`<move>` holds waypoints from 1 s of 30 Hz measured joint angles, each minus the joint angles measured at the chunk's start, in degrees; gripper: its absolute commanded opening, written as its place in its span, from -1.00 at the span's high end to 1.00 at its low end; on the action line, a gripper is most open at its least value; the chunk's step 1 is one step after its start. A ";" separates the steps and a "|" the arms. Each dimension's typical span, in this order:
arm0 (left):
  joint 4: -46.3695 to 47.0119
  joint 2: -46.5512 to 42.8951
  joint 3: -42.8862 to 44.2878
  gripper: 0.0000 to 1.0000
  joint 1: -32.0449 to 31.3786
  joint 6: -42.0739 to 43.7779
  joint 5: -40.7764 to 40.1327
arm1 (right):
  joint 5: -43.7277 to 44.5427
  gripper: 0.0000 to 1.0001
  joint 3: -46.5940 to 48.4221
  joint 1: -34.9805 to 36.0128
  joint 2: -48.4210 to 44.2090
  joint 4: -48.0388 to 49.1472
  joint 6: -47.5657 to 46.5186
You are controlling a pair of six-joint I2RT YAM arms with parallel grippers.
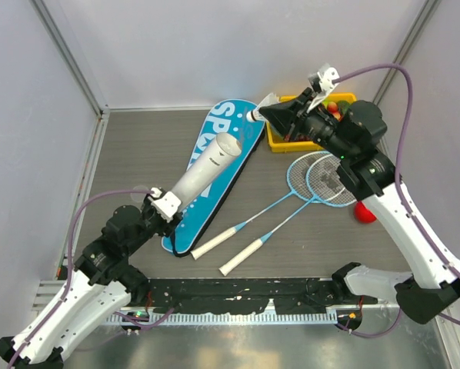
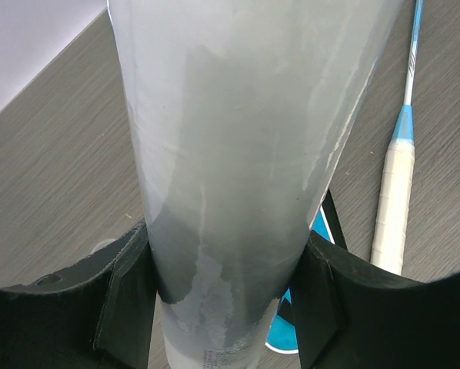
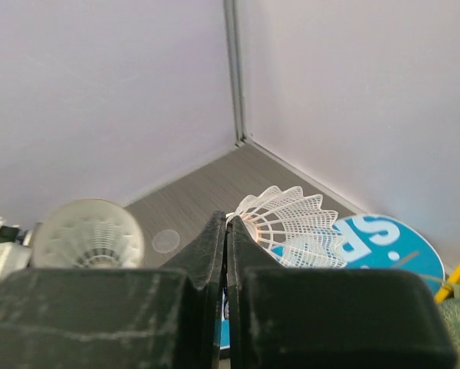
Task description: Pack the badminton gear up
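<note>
My left gripper (image 1: pixel 168 204) is closed around the lower end of the long white tube (image 1: pixel 207 167), holding it tilted above the blue "SPORT" bag (image 1: pixel 234 127), which lies flat. In the left wrist view the tube (image 2: pixel 245 154) fills the gap between both black fingers (image 2: pixel 122 292). My right gripper (image 1: pixel 265 114) hangs just right of the tube's open mouth (image 1: pixel 227 142), shut on the skirt rim of a white shuttlecock (image 3: pixel 288 223). The tube's mouth (image 3: pixel 88 234) shows a shuttlecock inside. Two light-blue rackets (image 1: pixel 322 177) lie crossed, handles (image 1: pixel 241 257) toward me.
A yellow tray (image 1: pixel 280 142) of fruit sits at the back right, mostly hidden by the right arm. A red round fruit (image 1: pixel 365 214) lies right of the rackets. A small clear disc (image 3: pixel 166 241) lies on the table. Walls enclose the back and sides.
</note>
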 measured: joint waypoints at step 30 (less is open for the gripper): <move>-1.18 1.40 0.00 0.67 0.00 0.15 1.27 | -5.09 0.90 1.40 14.25 0.17 -4.76 -0.85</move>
